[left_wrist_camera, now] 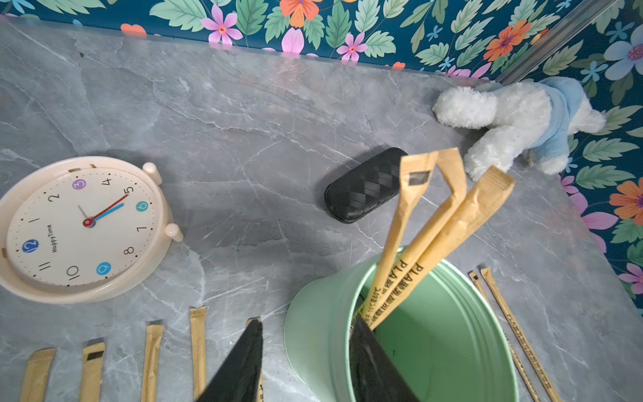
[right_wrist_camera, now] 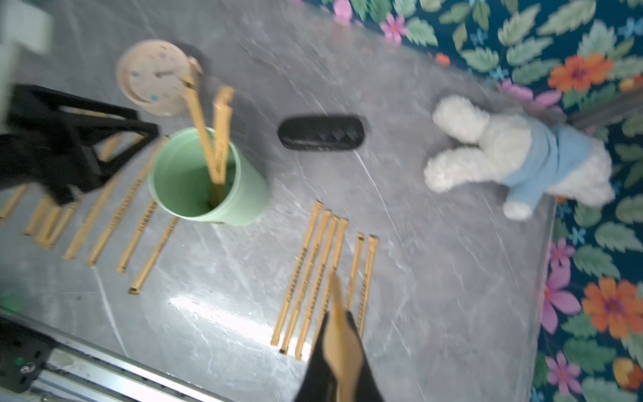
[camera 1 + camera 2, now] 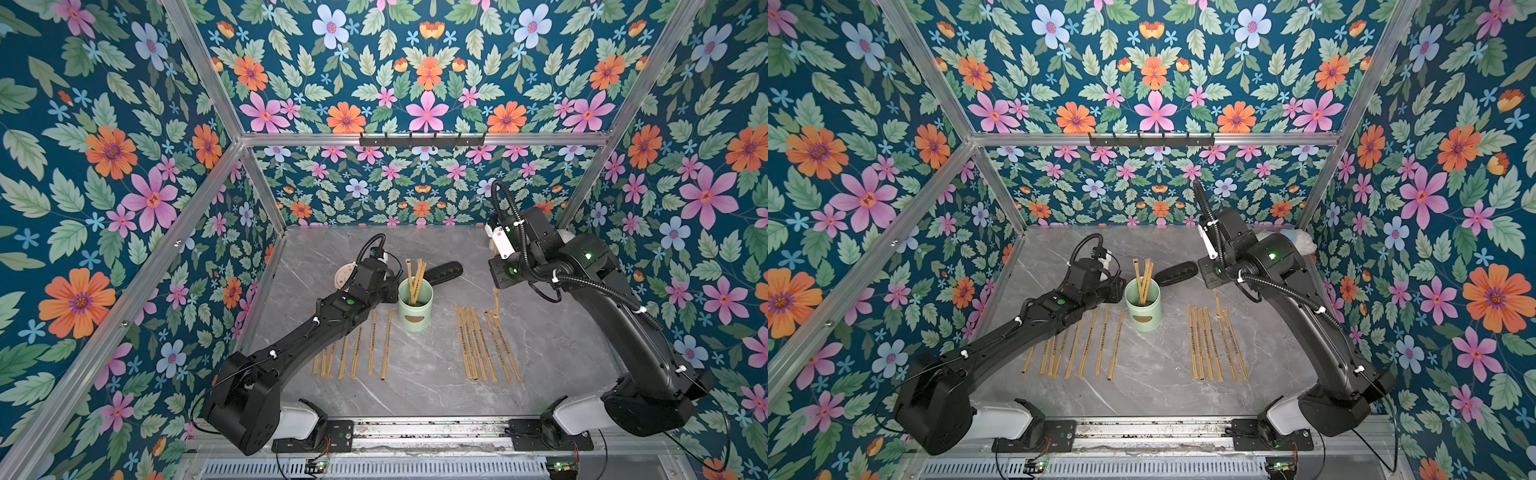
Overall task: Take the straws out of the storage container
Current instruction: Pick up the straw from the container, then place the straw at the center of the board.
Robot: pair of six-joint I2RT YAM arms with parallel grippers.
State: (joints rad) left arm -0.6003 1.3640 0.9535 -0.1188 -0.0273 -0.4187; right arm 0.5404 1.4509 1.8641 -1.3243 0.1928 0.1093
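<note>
From my screen, the canister stands upright near the middle of the table, open at the top. Three straws stand in it. Their lower ends rest on the bottom and their tops lean together against the rim on the far side, rising well above it. Apart from them I see only bare green inside.

The left gripper sits astride the near wall of the canister, released. One finger reaches inside and the other is outside, and I can see a gap between that outer one and the wall. It holds nothing.

The right gripper is clenched on one straw, which hangs nearly upright above the table, to the right of the canister. In both top views the wrist hides the gripper itself.

The other straws lie flat in two rows, one to the left of the canister and partly under the left arm, the other of six to its right, beneath the hanging straw.

Behind the canister lie a black case and a clock. A plush toy lies in the far right corner.
</note>
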